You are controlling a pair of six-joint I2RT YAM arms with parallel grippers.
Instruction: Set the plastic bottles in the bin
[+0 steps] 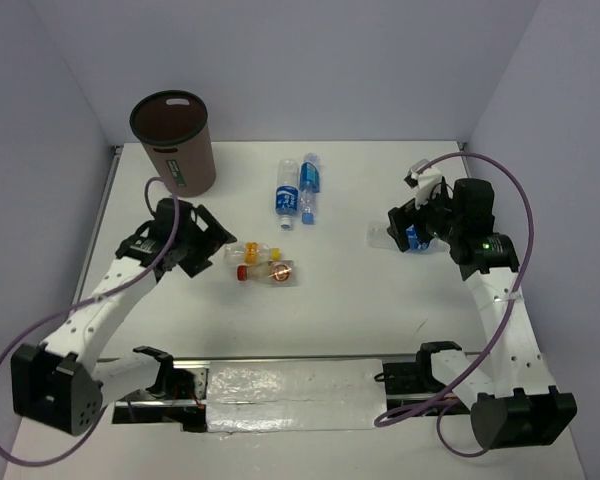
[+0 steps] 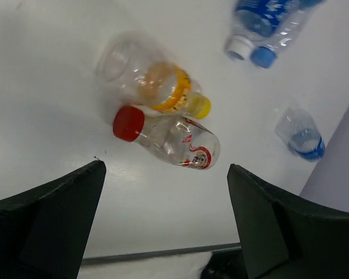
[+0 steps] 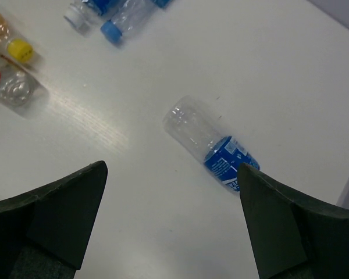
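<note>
White table [image 1: 380, 320] carries all five bottles [image 1: 265, 266] lying right of the bin [image 1: 173, 140], none inside, while left tool [image 2: 166, 168] and right tool [image 3: 171, 167] hang spread and empty; they look light, slick and crushable, so pinch mid-body, gently.

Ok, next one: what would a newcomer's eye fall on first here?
A tall dark-brown cylindrical bin stands far left. Two short clear plastic bottles, yellow-capped and red-capped, lie mid-table below the open left gripper; a lone blue-labelled clear plastic bottle lies below the open right gripper.
</note>
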